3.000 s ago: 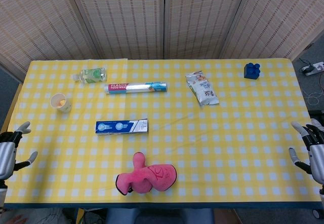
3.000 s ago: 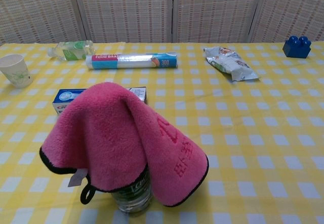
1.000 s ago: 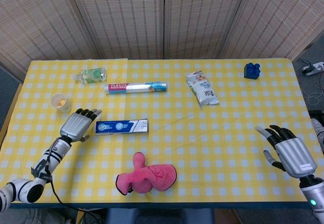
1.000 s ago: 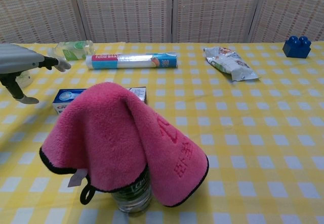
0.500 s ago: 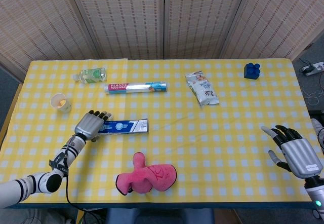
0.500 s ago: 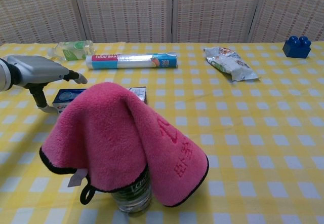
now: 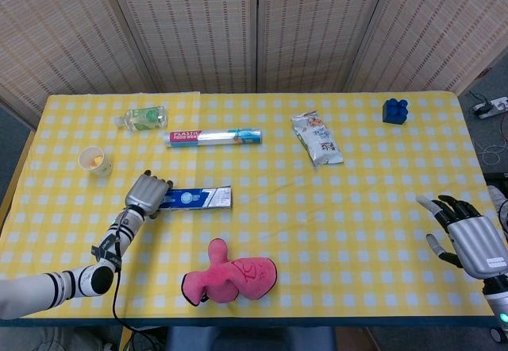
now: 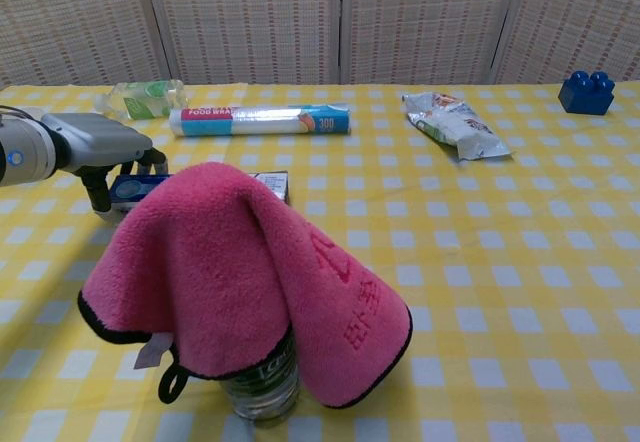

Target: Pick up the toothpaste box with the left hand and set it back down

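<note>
The blue and white toothpaste box point(image 7: 198, 198) lies flat on the yellow checked table, left of centre. My left hand point(image 7: 148, 192) sits over its left end. In the chest view the left hand point(image 8: 100, 144) has its fingers curled down over the far side of the toothpaste box point(image 8: 135, 190) and its thumb on the near side, gripping that end. The pink towel hides the middle of the box there. My right hand point(image 7: 468, 240) hovers at the table's right edge with fingers spread and nothing in it.
A pink towel point(image 8: 240, 272) draped over a bottle stands just in front of the box. Behind the box are a plastic wrap box point(image 7: 213, 136), a lying bottle point(image 7: 144, 117) and a paper cup point(image 7: 95, 160). A snack bag point(image 7: 317, 138) and a blue block point(image 7: 394, 110) lie far right.
My left hand came in from the table's left edge to the box's left end and curled its fingers around it. The right hand drifted slightly left. The box has not moved.
</note>
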You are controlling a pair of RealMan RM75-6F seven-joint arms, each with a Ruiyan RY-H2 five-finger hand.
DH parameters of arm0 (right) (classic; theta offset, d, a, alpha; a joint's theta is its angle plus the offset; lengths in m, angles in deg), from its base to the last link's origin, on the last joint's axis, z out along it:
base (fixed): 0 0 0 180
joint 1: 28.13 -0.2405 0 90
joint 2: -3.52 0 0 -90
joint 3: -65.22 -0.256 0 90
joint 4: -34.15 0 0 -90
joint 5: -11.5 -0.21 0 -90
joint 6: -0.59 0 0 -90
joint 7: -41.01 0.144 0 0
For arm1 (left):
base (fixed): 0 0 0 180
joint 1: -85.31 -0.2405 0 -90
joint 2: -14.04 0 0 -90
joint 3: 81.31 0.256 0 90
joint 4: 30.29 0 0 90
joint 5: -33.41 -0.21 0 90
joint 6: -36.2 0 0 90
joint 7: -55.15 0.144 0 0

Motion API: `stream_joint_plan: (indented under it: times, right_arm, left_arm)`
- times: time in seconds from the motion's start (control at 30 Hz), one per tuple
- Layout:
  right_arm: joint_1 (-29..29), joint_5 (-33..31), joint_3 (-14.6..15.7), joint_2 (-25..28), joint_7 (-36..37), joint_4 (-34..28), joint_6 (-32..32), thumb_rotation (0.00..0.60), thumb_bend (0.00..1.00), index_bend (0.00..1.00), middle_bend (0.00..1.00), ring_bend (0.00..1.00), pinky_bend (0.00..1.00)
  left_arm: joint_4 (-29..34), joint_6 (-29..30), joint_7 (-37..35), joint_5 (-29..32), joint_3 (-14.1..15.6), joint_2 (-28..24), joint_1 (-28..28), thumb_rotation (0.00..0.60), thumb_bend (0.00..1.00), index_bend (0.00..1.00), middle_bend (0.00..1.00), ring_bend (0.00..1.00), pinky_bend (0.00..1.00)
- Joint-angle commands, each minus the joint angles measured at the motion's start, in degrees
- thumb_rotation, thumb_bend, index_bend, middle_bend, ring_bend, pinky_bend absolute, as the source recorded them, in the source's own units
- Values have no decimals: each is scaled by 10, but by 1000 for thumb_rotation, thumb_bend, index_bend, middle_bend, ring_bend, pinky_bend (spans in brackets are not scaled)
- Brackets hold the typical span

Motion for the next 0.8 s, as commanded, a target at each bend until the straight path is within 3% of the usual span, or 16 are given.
stream_joint_plan:
  times: [0.03, 0.47, 0.8]
  right_arm:
    - [0, -1, 0, 0, 1, 1, 0, 600, 366, 172, 275, 170, 242]
    - [-2, 1, 2, -6, 7, 7, 0, 600, 366, 172, 275, 170, 242]
    - [3, 5, 4, -7, 10, 8, -11, 600, 366, 172, 275, 170, 242]
  left_arm:
    - [12, 17, 13, 0, 10, -11, 4, 600, 268, 358, 422, 383, 154]
    - [171, 157, 118, -84, 57, -145, -1, 600, 268, 345, 423, 384, 154]
    - [265, 225, 135, -148, 56, -219, -21, 600, 268, 340, 423, 380, 154]
